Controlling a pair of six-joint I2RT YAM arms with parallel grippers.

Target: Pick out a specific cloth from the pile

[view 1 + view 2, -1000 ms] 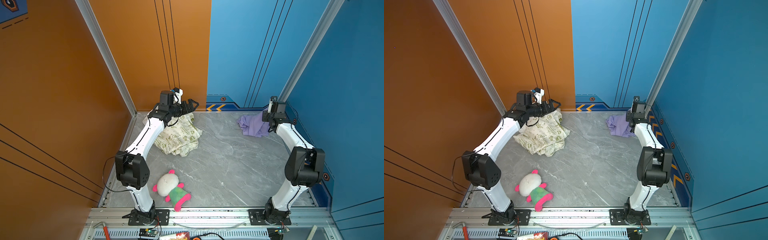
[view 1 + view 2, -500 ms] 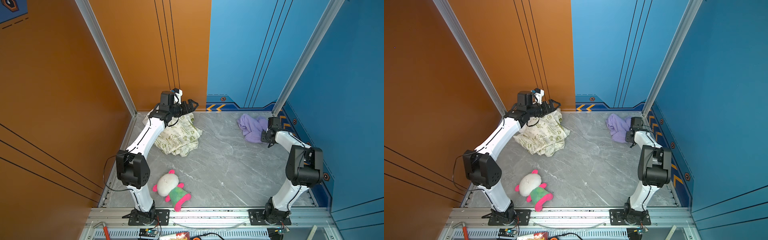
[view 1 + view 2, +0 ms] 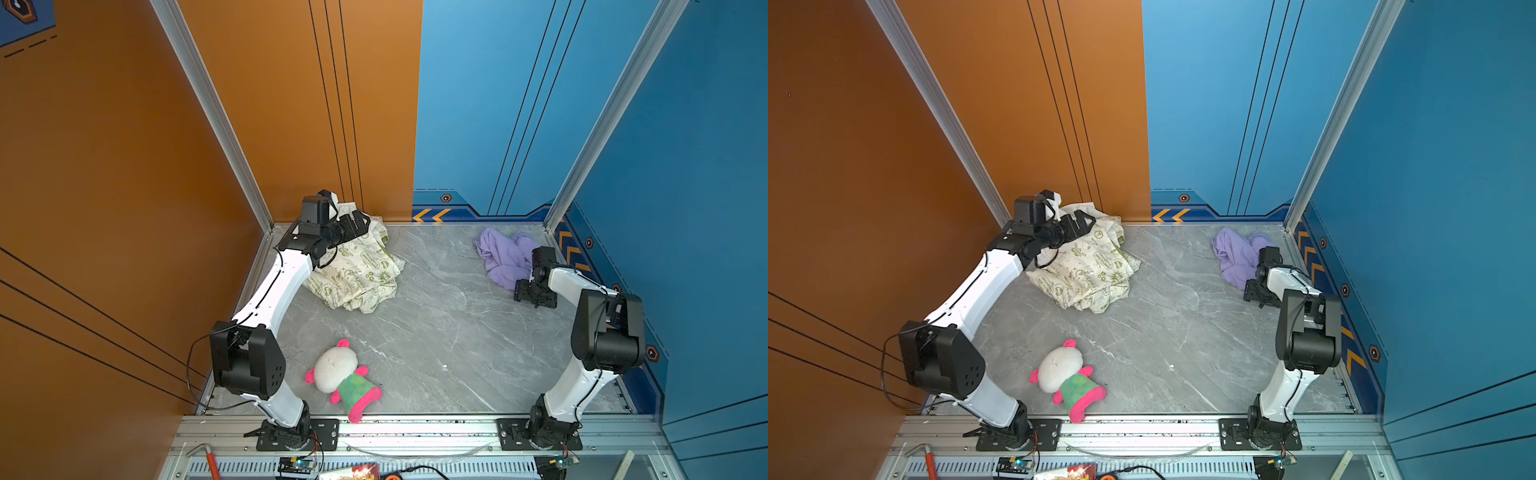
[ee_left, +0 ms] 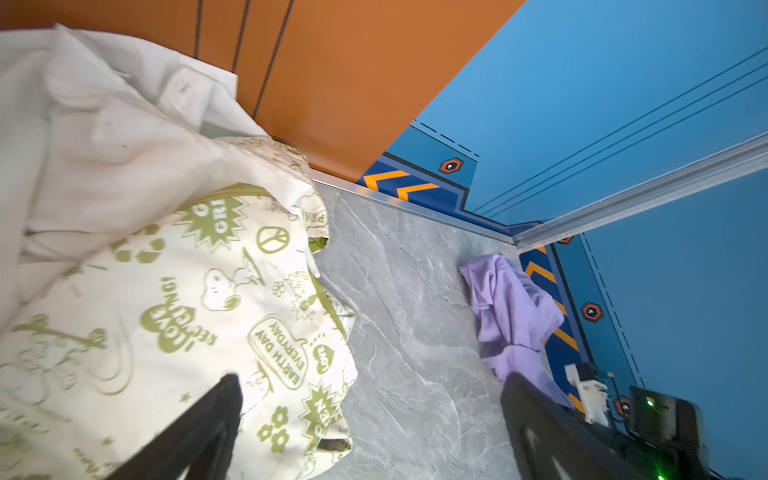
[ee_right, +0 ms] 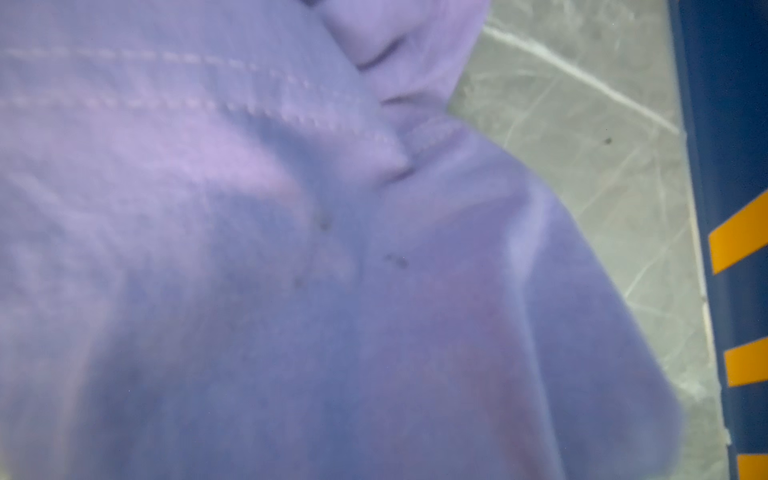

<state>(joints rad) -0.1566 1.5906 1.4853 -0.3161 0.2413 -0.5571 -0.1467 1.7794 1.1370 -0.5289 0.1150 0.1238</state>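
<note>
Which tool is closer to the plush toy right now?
The left one. The left tool hovers over the pile at the far wall; the right tool sits beside the purple cloth. The plush toy lies near the front edge.

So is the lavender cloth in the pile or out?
Out: the lavender cloth lies crumpled by the blue wall, apart from the pile.

Robot test cell: orange and blue panelled walls [image 3: 291, 104], grey marble-patterned worktop [image 3: 436, 332], aluminium mounting rail [image 3: 415, 428] carrying two arms.

Right claw [image 3: 534, 296] fingers too small to read.
</note>
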